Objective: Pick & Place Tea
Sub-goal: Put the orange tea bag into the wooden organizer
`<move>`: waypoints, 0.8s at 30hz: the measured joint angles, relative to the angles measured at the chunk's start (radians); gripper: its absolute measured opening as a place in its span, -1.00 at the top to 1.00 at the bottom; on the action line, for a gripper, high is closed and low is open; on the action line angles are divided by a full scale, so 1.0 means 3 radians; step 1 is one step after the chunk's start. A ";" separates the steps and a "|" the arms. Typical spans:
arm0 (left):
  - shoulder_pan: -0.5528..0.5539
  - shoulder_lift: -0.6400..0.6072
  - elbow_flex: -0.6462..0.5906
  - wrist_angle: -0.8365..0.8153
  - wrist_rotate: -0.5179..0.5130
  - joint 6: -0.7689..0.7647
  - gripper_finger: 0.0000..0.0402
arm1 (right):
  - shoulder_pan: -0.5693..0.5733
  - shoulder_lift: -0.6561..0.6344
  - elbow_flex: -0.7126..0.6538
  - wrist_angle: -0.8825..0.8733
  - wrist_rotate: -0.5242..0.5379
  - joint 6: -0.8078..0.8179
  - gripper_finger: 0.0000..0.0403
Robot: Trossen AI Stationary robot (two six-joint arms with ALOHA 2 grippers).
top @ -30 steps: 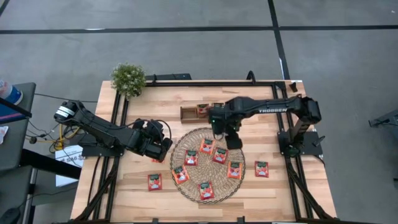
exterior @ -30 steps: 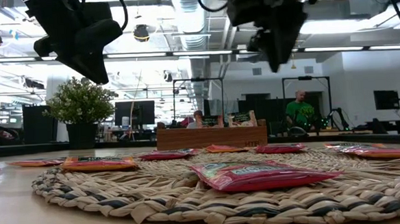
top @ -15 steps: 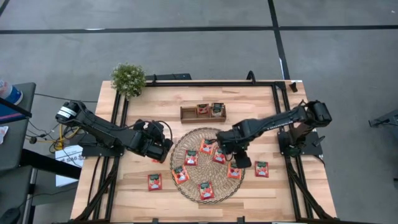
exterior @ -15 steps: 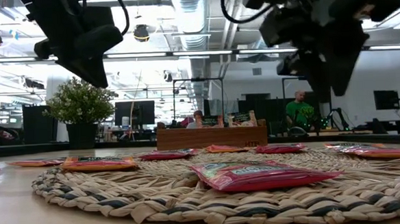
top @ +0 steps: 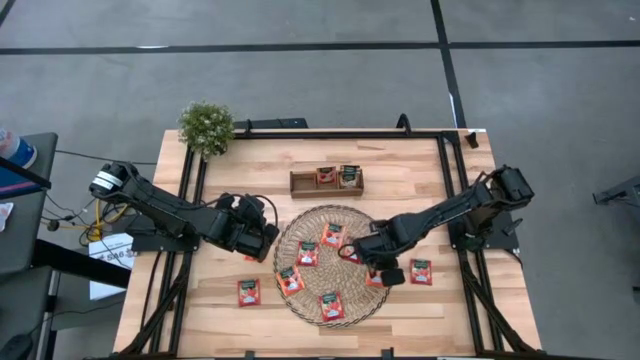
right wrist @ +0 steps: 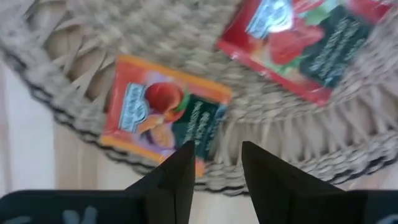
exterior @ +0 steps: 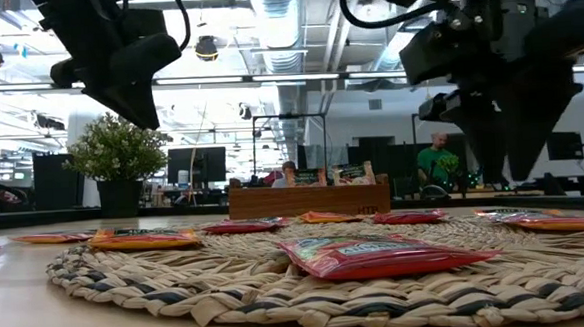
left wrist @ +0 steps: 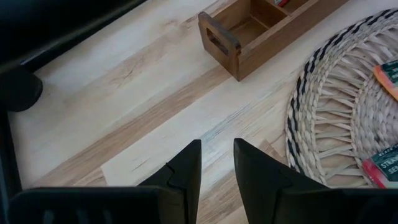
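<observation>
Red-orange tea sachets (top: 331, 306) all over the place: most lying flat on the round woven mat (top: 300, 225), three out on the bare wood either side of it, two already standing in the wooden tray (top: 300, 186) just past the mat.

Right gripper (top: 385, 268) hanging low over the mat's right edge, fingers parted with nothing between them, lined up just above an orange sachet (right wrist: 165, 118) near the rim. Left gripper (top: 262, 235) parked off the mat's left side, fingers a little apart too, also empty.

Handling guess: super light, thin, floppy and probably slick, so nothing to crush but easy to skid around or fold. Lying flat like that, not much to bite. Best bet looks like pinching across one edge or a corner where the bumpy weave lifts it a bit, not stabbing straight down at the middle.

Surface: pale wood plank table (top: 420, 190), black frame rails around it, small potted plant (top: 206, 126) at the far left corner. Room behind: big open lab with monitors, ceiling lights, and a person (exterior: 435, 161) in a green top way in the back.
</observation>
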 joint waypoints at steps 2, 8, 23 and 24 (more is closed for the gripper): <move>0.0000 0.0000 0.0000 0.0023 -0.0001 0.0000 0.57 | 0.0000 0.0000 0.0000 0.0024 0.0009 0.0012 0.39; 0.0000 0.0000 0.0000 0.0079 0.0032 0.0001 0.57 | 0.0035 0.0000 -0.0031 0.0156 -0.0004 0.0121 0.39; -0.0001 -0.0001 0.0000 0.0074 0.0036 0.0022 0.57 | 0.0100 0.0144 -0.0023 0.0170 0.0009 0.0186 0.40; 0.0000 -0.0001 0.0000 0.0076 0.0036 0.0022 0.57 | 0.0100 0.0185 -0.0022 0.0202 0.0012 0.0185 0.40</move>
